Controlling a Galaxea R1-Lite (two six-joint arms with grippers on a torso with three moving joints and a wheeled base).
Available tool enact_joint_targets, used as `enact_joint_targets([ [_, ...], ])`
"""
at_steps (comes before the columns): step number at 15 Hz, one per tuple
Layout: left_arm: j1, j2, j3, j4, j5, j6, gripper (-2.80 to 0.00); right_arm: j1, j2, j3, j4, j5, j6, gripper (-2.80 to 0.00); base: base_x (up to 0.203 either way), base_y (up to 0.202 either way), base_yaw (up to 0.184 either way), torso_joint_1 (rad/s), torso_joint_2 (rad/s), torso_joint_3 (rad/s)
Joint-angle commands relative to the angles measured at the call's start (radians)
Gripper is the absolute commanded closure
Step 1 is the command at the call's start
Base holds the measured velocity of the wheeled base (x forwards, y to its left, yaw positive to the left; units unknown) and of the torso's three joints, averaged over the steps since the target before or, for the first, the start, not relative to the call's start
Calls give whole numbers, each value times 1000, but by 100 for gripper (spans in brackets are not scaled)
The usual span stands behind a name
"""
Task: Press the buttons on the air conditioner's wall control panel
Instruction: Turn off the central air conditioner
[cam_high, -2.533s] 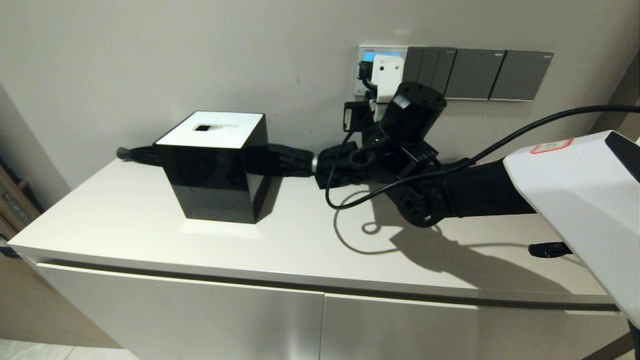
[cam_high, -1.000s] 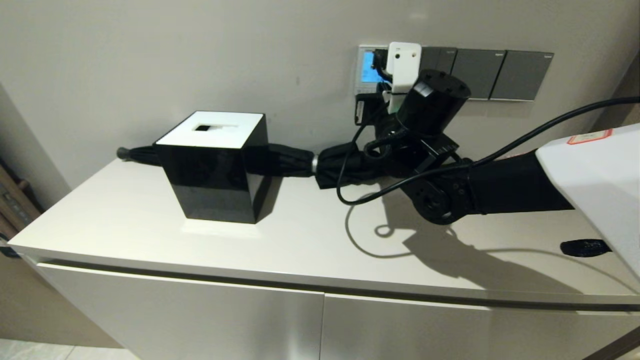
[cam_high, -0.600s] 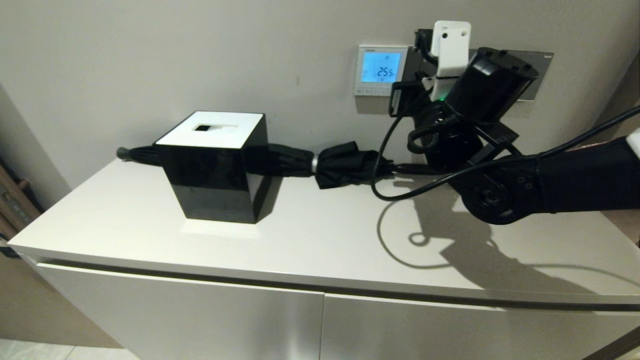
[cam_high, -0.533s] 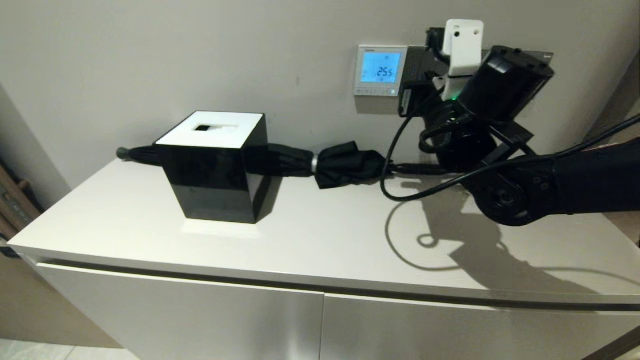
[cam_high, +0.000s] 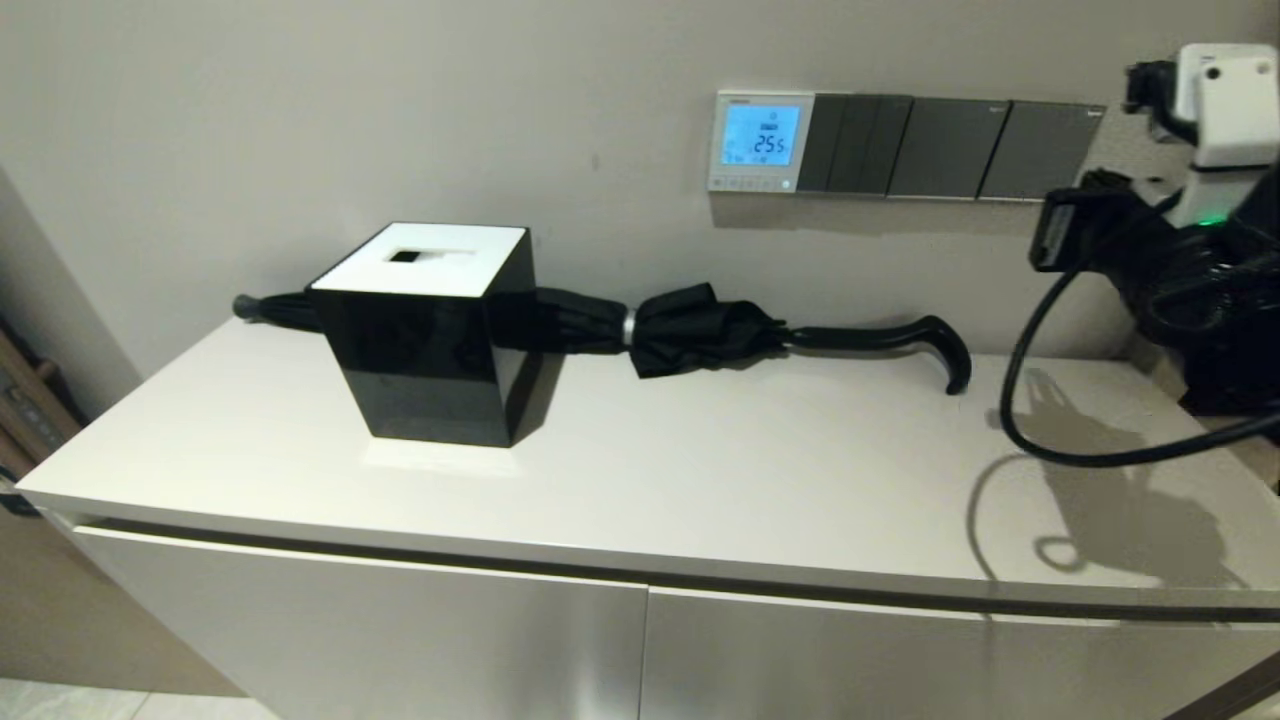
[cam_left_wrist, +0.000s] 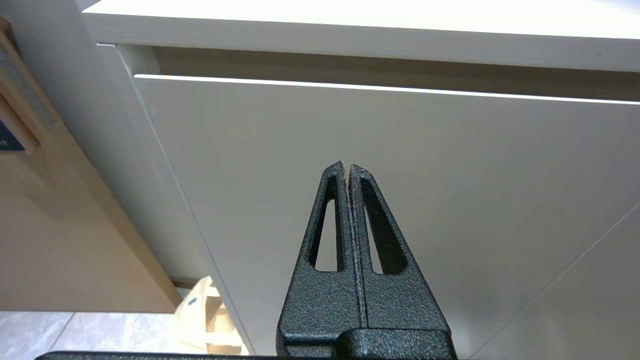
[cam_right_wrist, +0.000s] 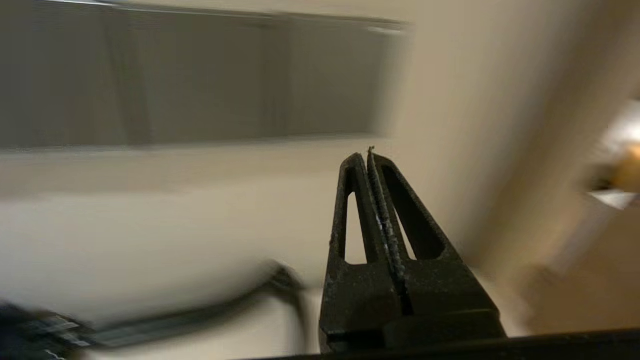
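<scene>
The white-framed air conditioner's wall control panel (cam_high: 760, 140) hangs on the wall, its screen lit blue and showing 25.5. The row of tiny pale buttons (cam_high: 748, 184) runs along its lower edge, uncovered. My right arm (cam_high: 1200, 250) is at the far right of the head view, well to the right of the panel. My right gripper (cam_right_wrist: 370, 152) is shut and empty, pointing at bare wall below the right end of the switch plates. My left gripper (cam_left_wrist: 347, 167) is shut and empty, parked low in front of the cabinet's drawer front (cam_left_wrist: 400, 150).
Dark grey switch plates (cam_high: 950, 148) adjoin the panel on its right. On the white cabinet top (cam_high: 700, 470) stand a black tissue box (cam_high: 430, 330) and a folded black umbrella (cam_high: 700, 335) with a hooked handle (cam_high: 940, 345). A black cable (cam_high: 1030, 400) loops from my right wrist.
My right arm has drawn back from the panel and swung far to the right. The panel, covered before by the wrist, now shows fully with its screen lit.
</scene>
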Motion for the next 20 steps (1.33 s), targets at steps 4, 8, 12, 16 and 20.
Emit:
enact_joint_targets([
  [4, 0, 0, 0, -1, 0, 0, 0, -106, -440, 196, 260, -16, 2, 0, 0, 0, 0, 0, 0, 0],
  [8, 0, 0, 0, 1, 0, 0, 0, -114, -750, 310, 495, -26, 4, 0, 0, 0, 0, 0, 0, 0],
  [12, 0, 0, 0, -1, 0, 0, 0, -125, -990, 465, 691, -28, 9, 0, 0, 0, 0, 0, 0, 0],
  [16, 0, 0, 0, 1, 0, 0, 0, -160, -1036, 631, 719, -21, 87, 0, 0, 0, 0, 0, 0, 0],
  [20, 0, 0, 0, 0, 0, 0, 0, -158, -1077, 773, 712, -14, 213, 0, 0, 0, 0, 0, 0, 0],
])
